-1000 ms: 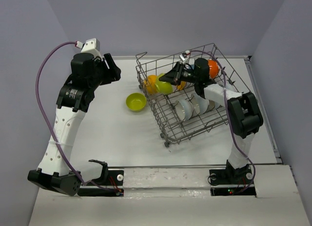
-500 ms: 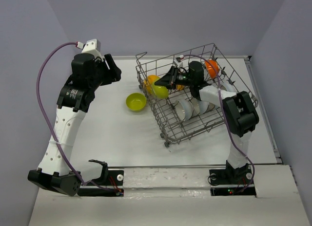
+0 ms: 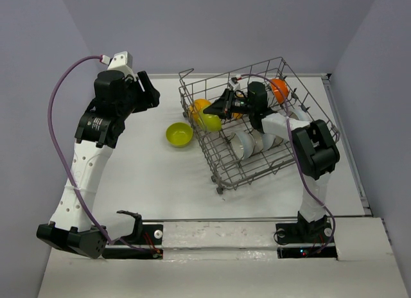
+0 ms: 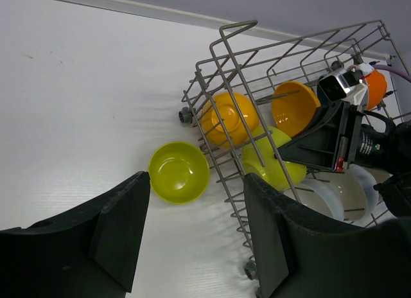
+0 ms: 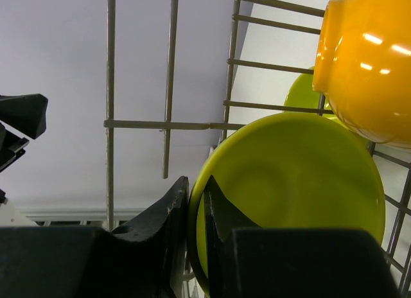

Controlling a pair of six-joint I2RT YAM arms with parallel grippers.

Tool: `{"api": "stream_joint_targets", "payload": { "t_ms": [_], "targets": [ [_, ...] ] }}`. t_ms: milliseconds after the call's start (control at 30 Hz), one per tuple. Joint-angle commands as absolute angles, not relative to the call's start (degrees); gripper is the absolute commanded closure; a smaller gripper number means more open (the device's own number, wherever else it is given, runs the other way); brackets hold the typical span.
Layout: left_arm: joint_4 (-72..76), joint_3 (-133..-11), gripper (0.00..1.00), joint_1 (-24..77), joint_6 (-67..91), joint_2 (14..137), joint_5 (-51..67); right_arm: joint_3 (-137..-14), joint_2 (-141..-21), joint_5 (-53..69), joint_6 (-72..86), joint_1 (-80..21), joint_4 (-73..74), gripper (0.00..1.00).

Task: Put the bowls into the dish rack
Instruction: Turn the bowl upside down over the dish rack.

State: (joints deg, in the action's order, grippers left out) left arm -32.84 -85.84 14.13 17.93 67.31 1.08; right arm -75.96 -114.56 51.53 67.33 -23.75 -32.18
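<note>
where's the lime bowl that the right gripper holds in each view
Top external: the held lime green bowl sits at the dish rack's left end, near picture centre.
Left wrist: right of centre, inside the rack.
Right wrist: fills the lower middle, rim pinched by the right gripper.
Shared landmark: the orange bowl right beside it.

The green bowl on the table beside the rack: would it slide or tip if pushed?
The green bowl looks glossy and rigid, so it should keep its shape. It sits upright on the smooth table, so a low push likely slides it; a push at the rim might tip it.
</note>
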Motion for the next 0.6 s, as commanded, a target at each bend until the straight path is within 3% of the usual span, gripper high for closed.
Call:
{"api": "stream_joint_targets", "payload": {
  "t_ms": [0,567],
  "targets": [
    [-31.2,-85.8,0.31,13.8,17.8,66.1,1.8,-75.4,-114.7,52.8,68.8,-24.3,-35.9,0.99],
    [-31.2,-85.5,0.31,13.8,17.8,66.1,1.8,-72.9,-115.0,52.6,67.9,-24.3,-34.3,0.99]
  ]
}}
